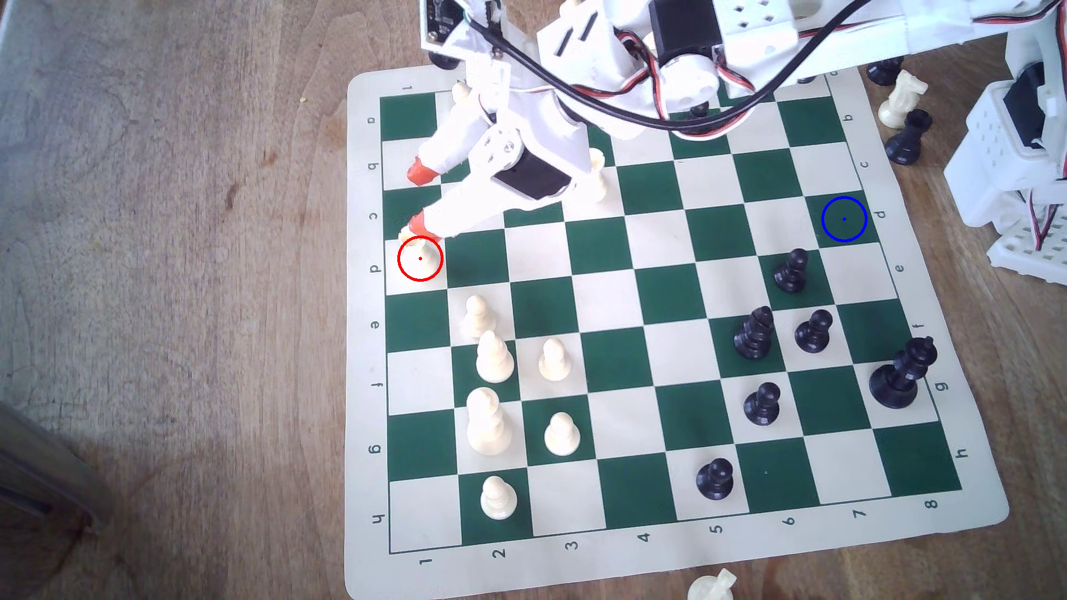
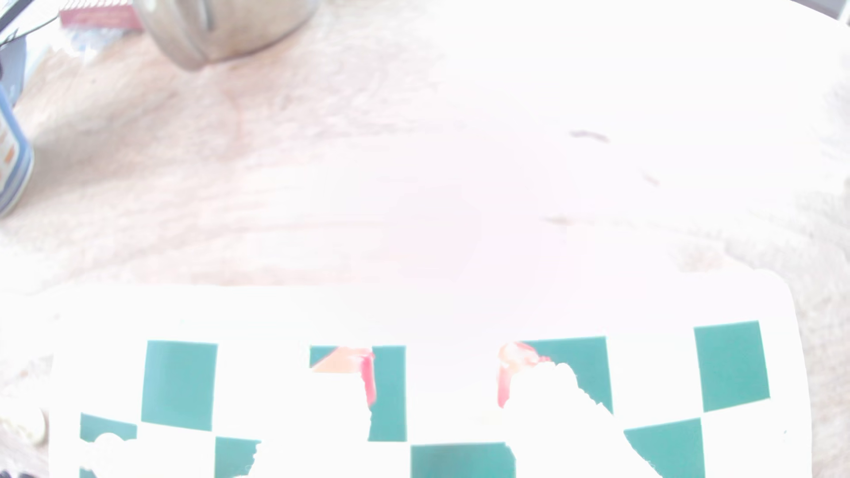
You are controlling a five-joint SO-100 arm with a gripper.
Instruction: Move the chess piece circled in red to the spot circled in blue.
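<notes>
The chess piece circled in red, a cream rook (image 1: 417, 249), stands on a cream square at the board's edge on the exterior view's left. My gripper (image 1: 420, 198) is open and hangs just beyond the rook, over the neighbouring squares. One orange fingertip (image 1: 423, 224) is right at the rook's top and partly hides it; whether it touches is unclear. The other fingertip (image 1: 418, 172) is about a square and a half farther off. The spot circled in blue (image 1: 844, 218) is a bare dark green square far across the board, on the exterior view's right. The washed-out wrist view shows my gripper (image 2: 437, 372) spread over the board's edge squares.
Several cream pawns (image 1: 494, 357) stand near the rook's side of the board. Several black pieces (image 1: 791, 271) cluster near the blue spot. Captured pieces (image 1: 903, 109) lie off the board by the arm's base (image 1: 1016, 173). A metal pot (image 2: 221, 27) sits on the table beyond the board.
</notes>
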